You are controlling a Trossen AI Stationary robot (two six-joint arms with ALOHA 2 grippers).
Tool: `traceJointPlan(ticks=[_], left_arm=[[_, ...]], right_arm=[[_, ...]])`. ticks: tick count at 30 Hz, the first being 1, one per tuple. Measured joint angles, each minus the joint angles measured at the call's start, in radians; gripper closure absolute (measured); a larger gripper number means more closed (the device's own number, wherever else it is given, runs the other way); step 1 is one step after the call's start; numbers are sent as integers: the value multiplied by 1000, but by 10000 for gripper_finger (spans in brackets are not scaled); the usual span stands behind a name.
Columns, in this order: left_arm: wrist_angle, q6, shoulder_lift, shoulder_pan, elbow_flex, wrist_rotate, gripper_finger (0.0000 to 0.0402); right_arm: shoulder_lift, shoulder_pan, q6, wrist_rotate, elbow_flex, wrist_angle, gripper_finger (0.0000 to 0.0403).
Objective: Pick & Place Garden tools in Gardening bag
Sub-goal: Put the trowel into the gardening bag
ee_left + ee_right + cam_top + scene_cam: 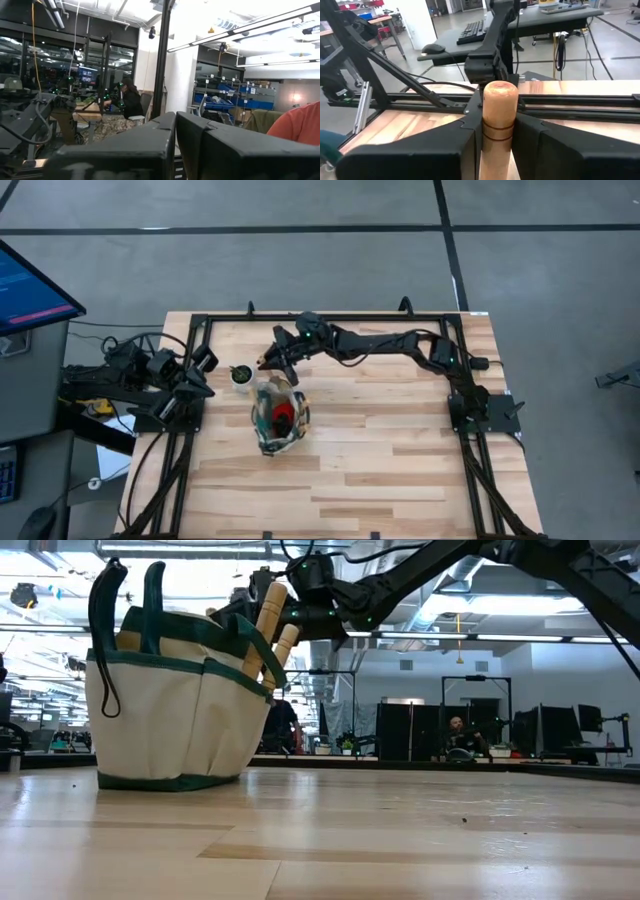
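Trowel: we see a light wooden handle (pixel 496 112) clamped between the dark fingers of the right tool (pixel 495 135), its rounded end poking out past them.
Right tool: we find it (pixel 272 360) over the far rim of the bag, arm stretched across from the right side of the bench (pixel 400 440).
Gardening bag: the beige tote with green trim (pixel 175 705) stands upright just below and in front of the right tool; we count two wooden handles (pixel 268 625) leaning out of its mouth, and from above something red (pixel 282 415) shows inside.
White pot: we spot it (pixel 241 376) just beside the right tool, on the left-arm side, apart from the bag.
Left tool: it (pixel 200 370) waits at the bench's left edge, well away from the bag; we see its fingers (pixel 150 150) pressed together on nothing.
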Motion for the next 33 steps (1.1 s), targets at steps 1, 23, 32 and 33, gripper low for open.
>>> traceJointPlan(ticks=[1, 23, 32, 33], left_arm=[[0, 0, 0, 0, 0, 0, 399], [0, -35, 0, 0, 0, 61, 399], [3, -26, 0, 0, 0, 60, 399], [3, -26, 0, 0, 0, 60, 399]], right_arm=[[0, 4, 3, 2, 0, -1, 342], [-121, 35, 169, 207, -295, 370, 342], [-168, 25, 201, 246, -453, 548, 342], [-161, 25, 204, 246, -444, 548, 342]])
